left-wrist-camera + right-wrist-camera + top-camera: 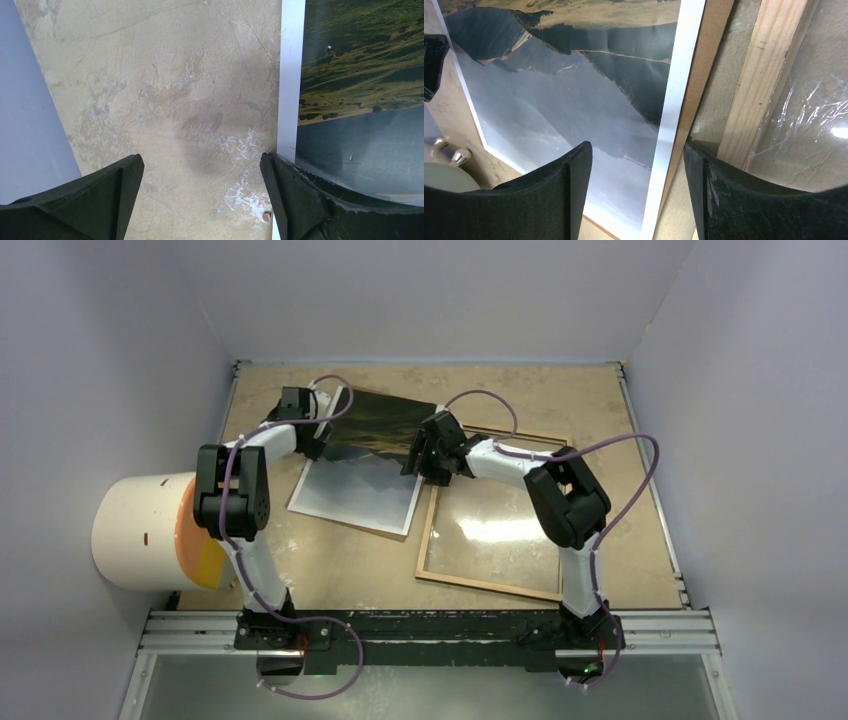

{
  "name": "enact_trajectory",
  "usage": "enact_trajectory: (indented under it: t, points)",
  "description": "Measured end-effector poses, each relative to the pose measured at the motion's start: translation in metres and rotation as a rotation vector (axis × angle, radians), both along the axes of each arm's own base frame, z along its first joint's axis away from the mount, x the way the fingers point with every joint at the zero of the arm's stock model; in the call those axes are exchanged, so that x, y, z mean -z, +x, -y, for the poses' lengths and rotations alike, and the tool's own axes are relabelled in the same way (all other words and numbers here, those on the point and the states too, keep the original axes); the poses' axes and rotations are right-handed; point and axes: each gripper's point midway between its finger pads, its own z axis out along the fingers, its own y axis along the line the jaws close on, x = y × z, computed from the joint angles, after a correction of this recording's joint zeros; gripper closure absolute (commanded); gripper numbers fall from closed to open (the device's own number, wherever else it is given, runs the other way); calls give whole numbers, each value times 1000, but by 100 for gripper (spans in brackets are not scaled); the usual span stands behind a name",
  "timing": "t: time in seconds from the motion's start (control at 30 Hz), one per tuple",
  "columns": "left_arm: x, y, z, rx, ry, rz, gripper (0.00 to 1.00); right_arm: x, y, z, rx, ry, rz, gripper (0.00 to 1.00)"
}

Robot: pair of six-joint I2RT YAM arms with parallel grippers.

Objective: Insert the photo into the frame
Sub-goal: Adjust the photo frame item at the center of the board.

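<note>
In the overhead view, the photo [365, 480] lies at the centre of the tabletop [330, 570], slightly left of the middle. It rests on a backing board [698, 90], whose edge juts out just right of the photo's right edge. The frame [495, 525] lies flat at centre right, apart from the board by a narrow strip of tabletop. The left tool [201, 162] sits at the photo's left edge near the upper corner. The right tool [636, 150] straddles the photo's right edge. A cylinder [140, 530] lies at far left, beside the left arm.

No readable text.
Only landscape print on photo [365, 465], bare wood on frame [490, 586]; no letters, numbers or labels.
</note>
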Motion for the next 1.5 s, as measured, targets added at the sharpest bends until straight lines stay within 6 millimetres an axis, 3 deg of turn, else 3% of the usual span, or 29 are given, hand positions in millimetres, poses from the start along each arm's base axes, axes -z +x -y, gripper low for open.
enact_trajectory:
  t: [0.27,0.6,0.7,0.83,0.9,1.0,1.07,1.33,1.5]
  points:
    - [2,-10,4,17,9,14,4,1,0,-1,0,29,-40,32]
    - [-3,-35,-2,44,54,-55,2,0,10,-4,5,31,-63,31]
    - [-12,-31,11,88,-27,-79,1,-1,12,-8,5,46,-52,32]
    - [-45,-9,23,115,-100,-31,1,-1,7,-15,-9,53,-45,32]
    - [-65,7,16,96,-102,29,2,-1,6,-18,-11,59,-41,32]
    - [-76,26,3,53,-73,96,2,-1,7,-18,-8,62,-41,32]
    - [-69,35,-5,17,-52,104,2,-1,8,-17,-6,62,-40,32]
    - [-7,67,-21,-88,-4,31,3,-2,23,-1,35,36,-23,31]
    - [-22,87,-31,-169,7,110,3,-1,48,8,70,16,-2,30]
